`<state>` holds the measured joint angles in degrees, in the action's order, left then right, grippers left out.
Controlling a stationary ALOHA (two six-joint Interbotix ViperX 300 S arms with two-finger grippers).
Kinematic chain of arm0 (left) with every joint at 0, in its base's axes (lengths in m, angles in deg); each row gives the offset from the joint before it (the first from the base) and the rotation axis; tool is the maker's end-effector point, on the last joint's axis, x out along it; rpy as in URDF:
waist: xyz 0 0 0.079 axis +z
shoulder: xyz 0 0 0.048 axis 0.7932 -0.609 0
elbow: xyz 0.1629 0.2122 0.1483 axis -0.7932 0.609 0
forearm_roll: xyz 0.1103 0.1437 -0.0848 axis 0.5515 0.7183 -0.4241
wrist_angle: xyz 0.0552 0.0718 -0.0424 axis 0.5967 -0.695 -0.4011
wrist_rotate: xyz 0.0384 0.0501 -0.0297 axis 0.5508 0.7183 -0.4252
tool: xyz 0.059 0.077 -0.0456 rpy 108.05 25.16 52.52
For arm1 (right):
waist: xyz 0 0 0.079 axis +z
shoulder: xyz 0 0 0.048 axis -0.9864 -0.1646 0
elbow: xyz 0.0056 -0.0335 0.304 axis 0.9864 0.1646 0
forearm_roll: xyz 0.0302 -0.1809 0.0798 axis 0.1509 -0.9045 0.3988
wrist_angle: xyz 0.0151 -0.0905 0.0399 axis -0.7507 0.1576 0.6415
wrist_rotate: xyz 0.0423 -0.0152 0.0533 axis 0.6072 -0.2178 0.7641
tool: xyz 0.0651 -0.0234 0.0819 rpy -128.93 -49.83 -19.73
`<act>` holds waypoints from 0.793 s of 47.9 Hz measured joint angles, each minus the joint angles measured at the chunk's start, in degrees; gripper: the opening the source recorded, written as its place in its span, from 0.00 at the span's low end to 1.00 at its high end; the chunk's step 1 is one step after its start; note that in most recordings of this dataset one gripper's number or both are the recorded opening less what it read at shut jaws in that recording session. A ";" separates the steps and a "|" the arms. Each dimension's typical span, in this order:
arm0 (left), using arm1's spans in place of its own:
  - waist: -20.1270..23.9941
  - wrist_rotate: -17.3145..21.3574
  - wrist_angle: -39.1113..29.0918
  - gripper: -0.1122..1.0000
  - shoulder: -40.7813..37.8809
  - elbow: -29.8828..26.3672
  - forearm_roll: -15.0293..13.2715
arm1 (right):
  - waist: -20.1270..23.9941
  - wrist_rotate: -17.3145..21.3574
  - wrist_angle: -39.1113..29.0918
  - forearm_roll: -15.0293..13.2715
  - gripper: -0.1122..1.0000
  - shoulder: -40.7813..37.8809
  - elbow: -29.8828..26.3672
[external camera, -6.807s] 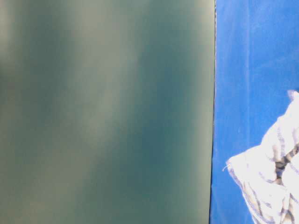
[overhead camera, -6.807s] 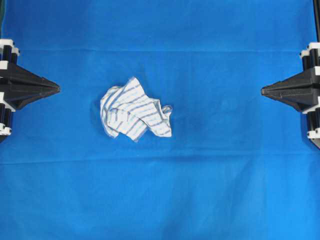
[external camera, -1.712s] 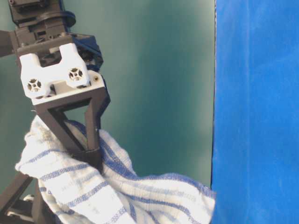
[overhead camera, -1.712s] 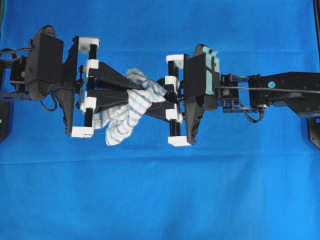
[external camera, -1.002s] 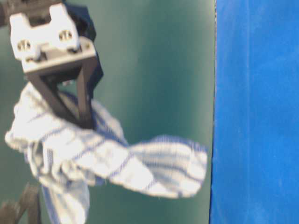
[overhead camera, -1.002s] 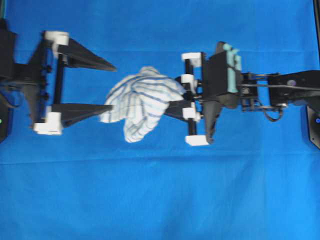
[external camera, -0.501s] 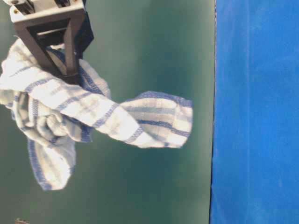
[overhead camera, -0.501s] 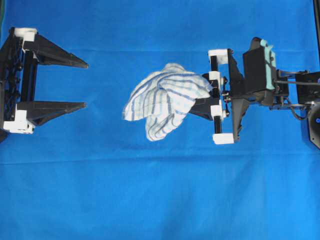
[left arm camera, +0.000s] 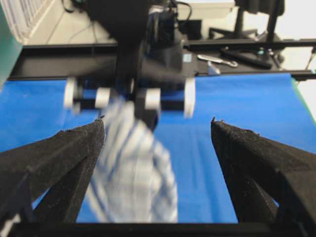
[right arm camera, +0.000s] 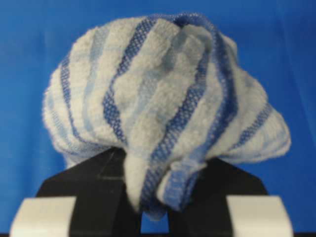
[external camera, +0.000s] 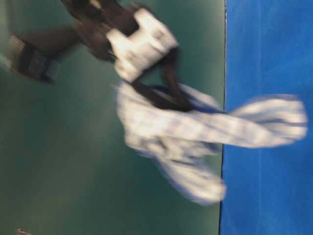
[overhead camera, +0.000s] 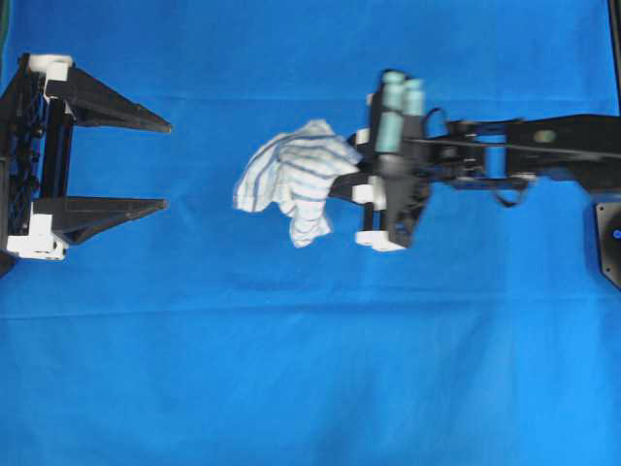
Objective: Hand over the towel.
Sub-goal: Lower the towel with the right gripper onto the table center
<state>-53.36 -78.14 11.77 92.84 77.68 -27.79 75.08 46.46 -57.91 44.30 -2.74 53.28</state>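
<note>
A: What does the right tool (overhead camera: pixel 340 184) hold?
B: It is clamped on the towel (overhead camera: pixel 289 177), mid-air, arm reaching toward 9 o'clock.
A: The left tool (overhead camera: pixel 165 165)?
B: Wide apart, holding nothing, pointing toward 3 o'clock.

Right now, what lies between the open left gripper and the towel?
Only bare blue tablecloth. In the overhead view the left gripper stands open and apart from the towel, which the right gripper holds; nothing else sits in that gap.
</note>
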 measured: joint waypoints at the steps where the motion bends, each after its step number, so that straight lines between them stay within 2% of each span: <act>1: -0.09 0.00 0.09 0.93 0.00 0.00 0.00 | -0.09 0.00 -0.70 0.00 0.22 -1.14 -0.35; 15: 0.53 0.00 0.09 0.93 -0.97 0.00 0.00 | -0.70 -0.09 -3.25 -0.09 0.22 -12.83 -2.55; 38: 0.79 0.00 0.00 0.93 -2.02 0.00 0.00 | -0.70 0.53 -3.43 -0.09 0.23 -13.36 -2.55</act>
<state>-52.57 -78.14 11.77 90.82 77.68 -27.79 74.37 46.98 -61.33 44.22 -16.10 50.73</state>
